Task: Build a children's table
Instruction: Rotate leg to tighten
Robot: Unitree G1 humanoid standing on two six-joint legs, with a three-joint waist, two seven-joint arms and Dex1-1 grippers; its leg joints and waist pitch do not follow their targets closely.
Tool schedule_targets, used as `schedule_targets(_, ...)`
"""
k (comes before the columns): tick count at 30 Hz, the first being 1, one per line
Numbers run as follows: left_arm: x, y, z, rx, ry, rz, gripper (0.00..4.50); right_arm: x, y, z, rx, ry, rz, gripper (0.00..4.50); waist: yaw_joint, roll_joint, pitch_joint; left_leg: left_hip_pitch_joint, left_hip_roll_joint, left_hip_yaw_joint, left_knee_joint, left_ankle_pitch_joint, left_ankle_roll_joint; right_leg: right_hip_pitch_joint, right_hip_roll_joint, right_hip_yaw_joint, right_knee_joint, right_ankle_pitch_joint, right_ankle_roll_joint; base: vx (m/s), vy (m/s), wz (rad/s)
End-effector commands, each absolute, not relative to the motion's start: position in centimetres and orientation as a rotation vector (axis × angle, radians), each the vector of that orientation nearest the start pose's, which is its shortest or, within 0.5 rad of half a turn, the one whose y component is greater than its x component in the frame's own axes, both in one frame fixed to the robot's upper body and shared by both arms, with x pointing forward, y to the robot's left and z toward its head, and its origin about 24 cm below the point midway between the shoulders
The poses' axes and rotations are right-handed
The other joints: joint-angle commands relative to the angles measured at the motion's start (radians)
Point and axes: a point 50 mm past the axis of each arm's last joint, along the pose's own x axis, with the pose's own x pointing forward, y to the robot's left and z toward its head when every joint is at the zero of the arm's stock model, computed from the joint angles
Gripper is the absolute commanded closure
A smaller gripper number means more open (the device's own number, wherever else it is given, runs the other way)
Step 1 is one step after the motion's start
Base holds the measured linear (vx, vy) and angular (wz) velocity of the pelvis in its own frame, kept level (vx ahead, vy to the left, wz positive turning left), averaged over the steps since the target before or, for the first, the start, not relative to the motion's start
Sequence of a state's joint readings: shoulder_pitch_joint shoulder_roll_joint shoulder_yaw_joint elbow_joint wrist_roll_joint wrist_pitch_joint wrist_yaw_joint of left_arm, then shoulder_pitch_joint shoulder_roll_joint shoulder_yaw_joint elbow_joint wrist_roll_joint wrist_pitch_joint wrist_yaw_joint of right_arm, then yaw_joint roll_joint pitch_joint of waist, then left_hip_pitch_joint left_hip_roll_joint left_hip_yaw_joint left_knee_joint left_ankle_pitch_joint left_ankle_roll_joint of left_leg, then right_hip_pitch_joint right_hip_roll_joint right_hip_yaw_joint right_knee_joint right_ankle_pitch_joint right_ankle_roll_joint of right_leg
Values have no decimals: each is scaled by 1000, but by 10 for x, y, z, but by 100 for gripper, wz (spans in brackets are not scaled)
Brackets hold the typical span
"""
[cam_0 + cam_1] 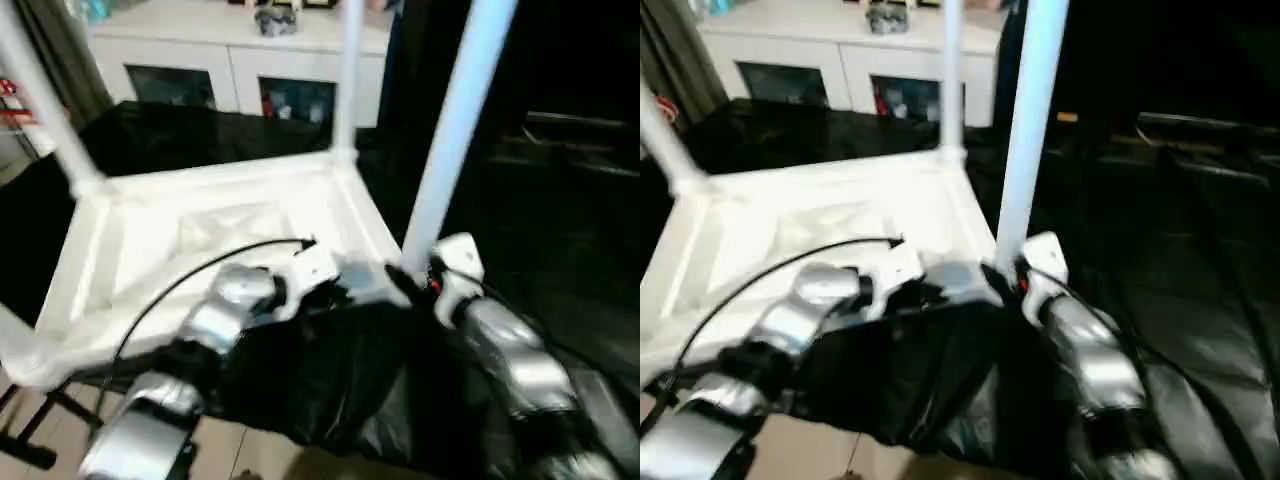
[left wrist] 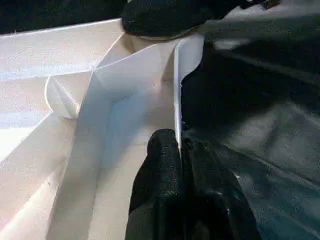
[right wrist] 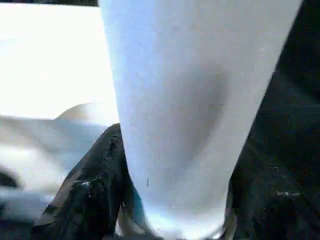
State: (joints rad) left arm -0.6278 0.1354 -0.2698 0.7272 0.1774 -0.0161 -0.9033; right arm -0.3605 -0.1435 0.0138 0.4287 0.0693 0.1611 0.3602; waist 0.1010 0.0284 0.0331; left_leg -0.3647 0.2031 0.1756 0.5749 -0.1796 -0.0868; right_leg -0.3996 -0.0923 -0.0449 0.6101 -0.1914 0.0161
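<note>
Here, the right claw (image 3: 170,220) is clamping a white leg (image 1: 455,130) at the upturned table top's (image 1: 200,240) four-o'clock corner; the left claw (image 2: 180,165) is pinching its rim; best keeping the leg plumb.

Right hand (image 3: 170,220) grips a white leg (image 3: 195,100).

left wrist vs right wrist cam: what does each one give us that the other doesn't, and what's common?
Left wrist alone: the left gripper shut on the thin edge wall of the table top, with the ribbed underside and black sheet beside it. Right wrist alone: a close view of the near leg with the right gripper's fingers on either side of its base. Both: white table plastic against black covering.
</note>
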Motion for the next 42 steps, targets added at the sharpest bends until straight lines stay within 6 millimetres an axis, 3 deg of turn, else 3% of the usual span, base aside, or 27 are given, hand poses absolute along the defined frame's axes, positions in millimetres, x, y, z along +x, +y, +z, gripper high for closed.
schedule_targets(1, 313, 18, 57, 428, 142, -1335, 450, 306, -107, 3, -88, 363, 498, 159, 2, -16, -45, 3, 15, -7, -77, -274, 3, 35, -47, 29, -97, -357, -139, 0, 0, 0)
schedule_targets(4, 312, 17, 58, 414, 138, -1342, 450, 310, -104, 7, -65, 337, 501, 121, 1, -14, -47, 0, 15, -5, -74, -257, 13, 37, -45, 30, -91, -293, -155, 0, 0, 0)
schedule_targets(6, 311, 20, 58, 410, 133, -1360, 450, 310, -104, 10, -53, 326, 526, 101, 6, -13, -51, 6, 16, -2, -69, -238, 21, 35, -44, 32, -88, -244, -170, 0, 0, 0)
schedule_targets(11, 310, 33, 57, 430, 145, -1406, 450, 307, -112, 14, -114, 294, 604, 55, 11, -14, -53, -2, 15, -2, -66, -192, 44, 45, -42, 29, -74, -129, -195, 0, 0, 0)
schedule_targets(18, 312, 55, 57, 467, 170, -1462, 450, 290, -129, 26, -176, 232, 870, 55, 16, -12, -49, 0, 18, -2, -68, -235, 56, 46, -43, 30, -80, -173, -195, 0, 0, 0)
schedule_targets(27, 312, 85, 63, 496, 205, -1566, 450, 260, -156, 39, -201, 283, 1225, 55, 35, -14, -50, -1, 25, 1, -63, -216, 84, 46, -44, 29, -72, -132, -228, 0, 0, 0)
schedule_targets(32, 310, 93, 62, 505, 224, -1597, 450, 256, -163, 41, -218, 314, 1287, 55, 44, -17, -50, 1, 26, 0, -63, -215, 75, 46, -45, 29, -71, -141, -234, 0, 0, 0)
schedule_targets(36, 307, 102, 62, 507, 250, -1632, 450, 254, -170, 45, -223, 340, 1333, 107, 46, -17, -51, 1, 27, 1, -60, -200, 81, 45, -45, 29, -67, -112, -242, 0, 0, 0)
schedule_targets(42, 306, 105, 61, 504, 253, -1649, 450, 252, -170, 47, -216, 347, 1355, 143, 48, -16, -51, 2, 27, 0, -61, -203, 76, 46, -45, 28, -66, -116, -248, 0, 0, 0)
